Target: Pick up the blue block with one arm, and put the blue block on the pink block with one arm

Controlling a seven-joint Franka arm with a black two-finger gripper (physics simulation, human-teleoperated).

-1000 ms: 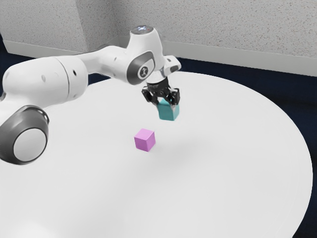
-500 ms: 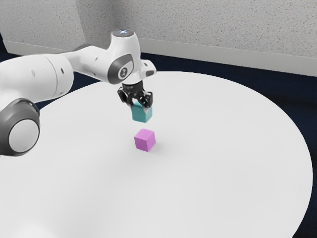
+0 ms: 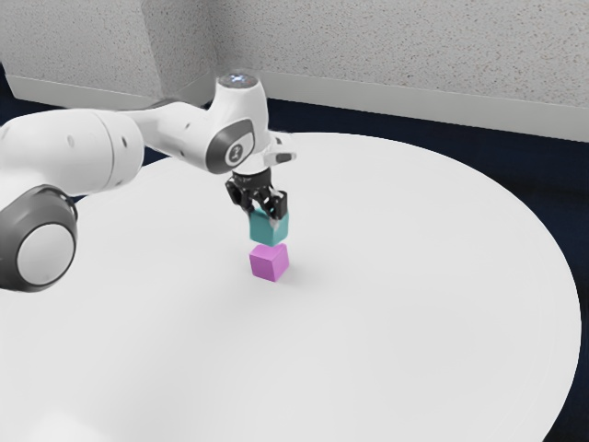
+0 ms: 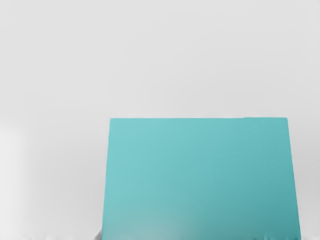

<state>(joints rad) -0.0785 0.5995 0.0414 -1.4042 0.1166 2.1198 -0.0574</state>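
A big round white table [image 3: 414, 304] fills the frame. A grey bumpy wall [image 3: 414, 46] runs along the top. The floor [image 3: 557, 170] looks dark blue, maybe carpet.

Round white table [image 3: 442, 276], pink block [image 3: 269, 262] on it

The table [image 3: 442, 304] takes up most of the scene, with the wall [image 3: 414, 46] behind its far edge and a strip of floor [image 3: 515, 138] between the two. The arm [image 3: 138, 147] comes in from the exterior view's left and reaches out over the middle of the tabletop. The gripper [image 3: 264, 212] hangs at its end, pointing down, its fingers pressing the held block [image 3: 271, 230] from two sides. This block sits directly above the lower block [image 3: 269, 262], which rests on the table. Whether the two touch cannot be told. In the wrist view the held block [image 4: 200, 175] lies just under the hand, with bare tabletop [image 4: 150, 50] beyond it.
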